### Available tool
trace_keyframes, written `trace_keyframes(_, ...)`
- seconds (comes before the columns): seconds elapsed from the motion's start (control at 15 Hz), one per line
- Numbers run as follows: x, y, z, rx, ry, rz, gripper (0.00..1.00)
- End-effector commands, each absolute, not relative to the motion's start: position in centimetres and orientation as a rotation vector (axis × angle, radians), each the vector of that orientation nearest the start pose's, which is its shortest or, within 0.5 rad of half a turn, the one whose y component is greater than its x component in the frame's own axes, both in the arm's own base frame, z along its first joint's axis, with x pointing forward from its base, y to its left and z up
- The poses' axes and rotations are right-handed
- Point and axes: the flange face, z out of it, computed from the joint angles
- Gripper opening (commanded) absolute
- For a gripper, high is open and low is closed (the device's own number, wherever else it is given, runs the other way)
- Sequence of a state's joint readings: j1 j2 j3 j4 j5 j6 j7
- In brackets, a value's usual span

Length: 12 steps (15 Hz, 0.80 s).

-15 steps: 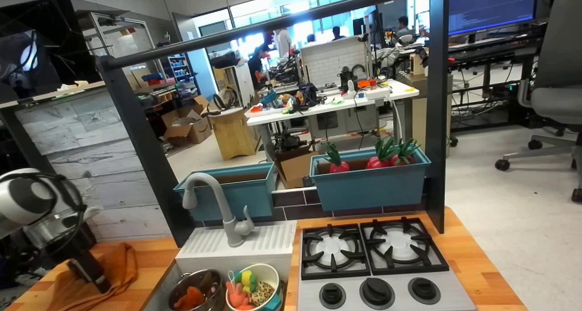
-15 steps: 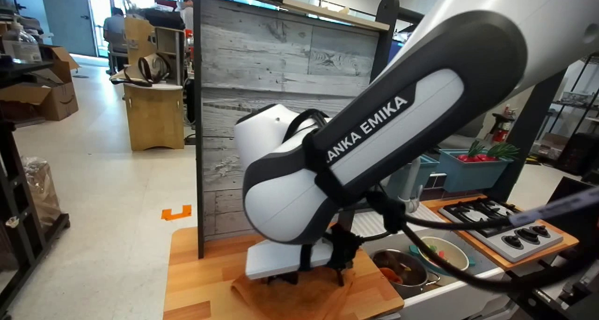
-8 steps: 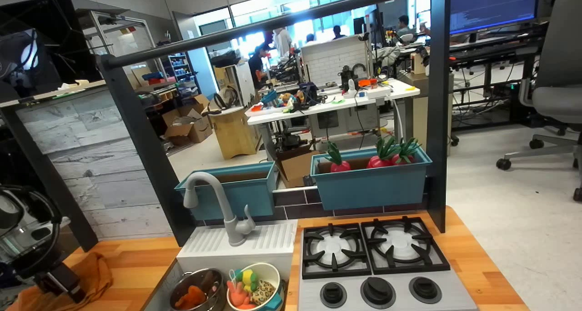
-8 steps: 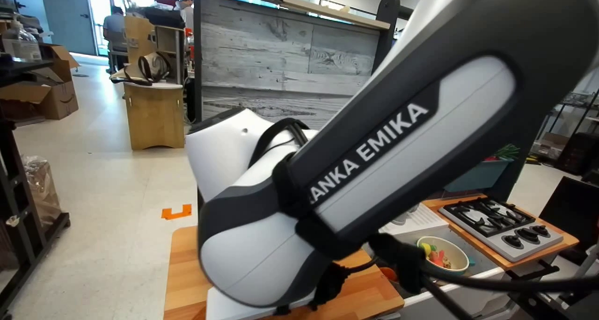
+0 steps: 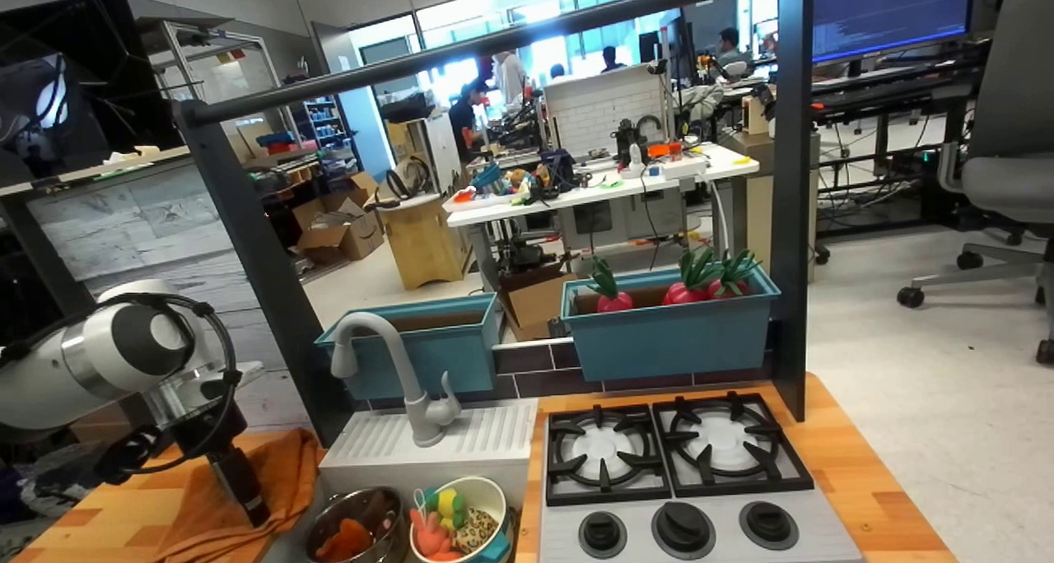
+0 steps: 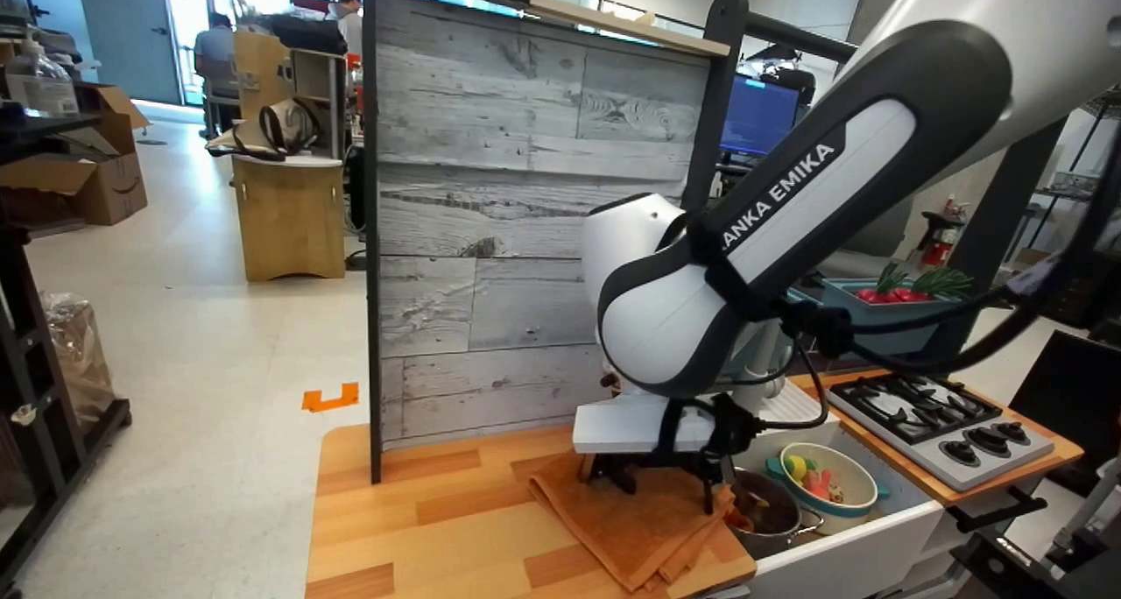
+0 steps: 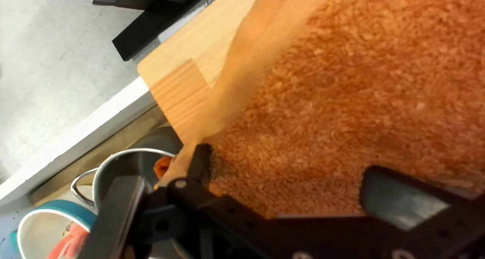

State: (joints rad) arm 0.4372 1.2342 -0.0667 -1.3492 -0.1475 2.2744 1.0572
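Orange cloth (image 6: 629,533) is partly hidden behind the pincer (image 6: 667,497).

The far windows (image 5: 486,10) glare brightly, too washed out for me to tell what lies beyond. A gray office chair (image 5: 1009,188) stands on the pale floor (image 5: 893,357); a wooden cabinet (image 5: 424,246) sits near a white table (image 5: 729,162).

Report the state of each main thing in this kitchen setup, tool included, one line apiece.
Orange cloth: laid out, creased
Tool: open, jaws apart, down at the cloth
Metal pot: uncovered, an orange item inside
Cream bowl: uncovered, colourful items inside
Stove: no flame showing
Stove knobs: settings cannot be told
Faucet: no water showing
Planter behind the stove: red vegetables inside
Planter behind the faucet: uncovered, brown inside
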Motion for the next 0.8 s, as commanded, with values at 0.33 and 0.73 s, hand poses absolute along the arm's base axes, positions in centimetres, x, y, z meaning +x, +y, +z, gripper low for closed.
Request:
trace_keyframes(0.33,58.3,31.0,-5.3,-3.194,0.663,0.267,1.0)
trace_keyframes(0.73,58.4,34.7,-4.1,-3.148,0.521,0.052,1.0)
